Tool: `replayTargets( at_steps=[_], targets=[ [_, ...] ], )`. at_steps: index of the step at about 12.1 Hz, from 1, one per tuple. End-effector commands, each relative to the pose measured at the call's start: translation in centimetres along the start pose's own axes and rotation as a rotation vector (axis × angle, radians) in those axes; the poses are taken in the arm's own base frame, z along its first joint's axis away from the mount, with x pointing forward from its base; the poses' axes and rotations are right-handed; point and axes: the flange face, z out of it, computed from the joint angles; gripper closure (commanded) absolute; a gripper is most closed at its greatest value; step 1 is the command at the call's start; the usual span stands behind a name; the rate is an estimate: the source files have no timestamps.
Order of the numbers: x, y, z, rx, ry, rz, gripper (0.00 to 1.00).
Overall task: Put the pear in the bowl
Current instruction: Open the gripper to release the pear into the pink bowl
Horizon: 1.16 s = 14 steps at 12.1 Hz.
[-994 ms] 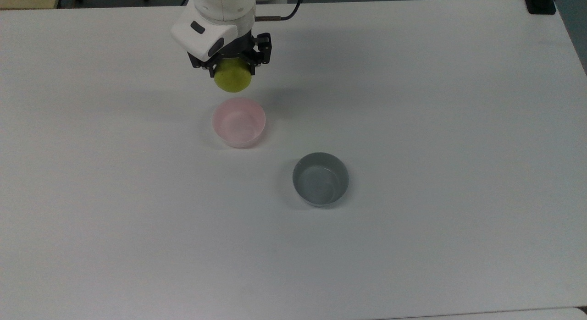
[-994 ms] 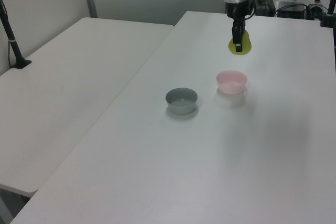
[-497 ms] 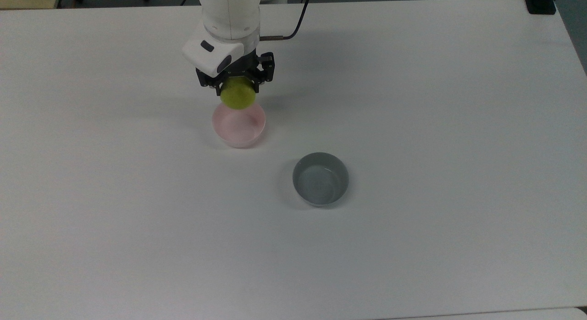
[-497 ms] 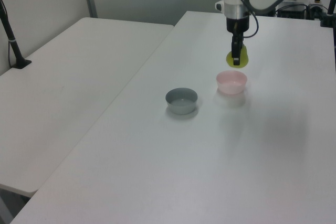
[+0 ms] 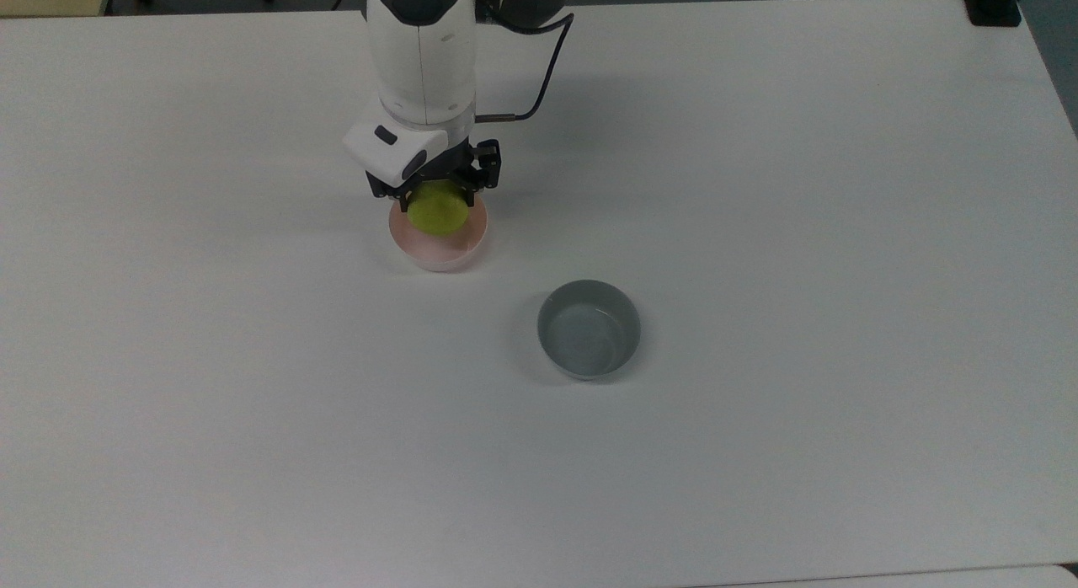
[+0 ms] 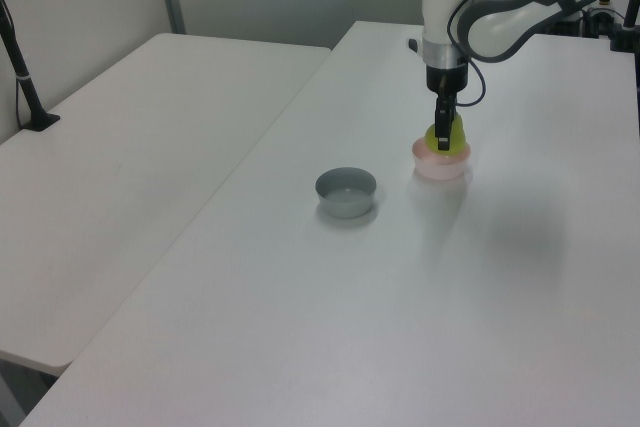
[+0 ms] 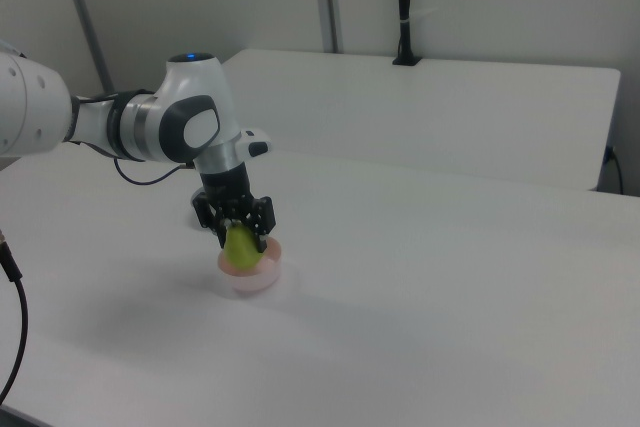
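Since a second ago the arm has lowered the pear almost straight down over the pink bowl, and it now sits lower than it did half a second ago. The gripper points straight down and pinches the pear between its two dark fingers; in the right view the fruit hangs narrow end up in that grip. In the left view the pear's lower part sits at about the level of the pink bowl's rim, or just inside it; whether it already touches the bottom cannot be told.

Directly below, the bowl stands on the white counter, with the pear covering only part of its inside in the top view. The pear looks a little off centre, toward the rim nearest the arm.

Farther out, toward the top view's lower right, a grey bowl stands well apart from the pink one and has nothing in it. In the left view it lies to the left of the pink bowl.

As for progress, the carrying looks nearly complete: the fruit is picked up and brought over the right bowl. What remains, by my judgement, is perhaps a small further descent, then letting go of the pear and lifting the arm away.
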Motion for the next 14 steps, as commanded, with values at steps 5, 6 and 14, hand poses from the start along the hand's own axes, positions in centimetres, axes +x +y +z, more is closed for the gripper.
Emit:
replayTargets(
  at_steps=[5, 6, 14],
  targets=[
    [0.7, 0.0, 1.4, -0.011, 0.004, 0.0, 0.51],
    [1.0, 0.0, 1.4, -0.014, 0.028, -0.002, 0.5],
    [1.2, -0.1, 2.0, -0.014, 0.026, 0.005, 0.0]
  ],
)
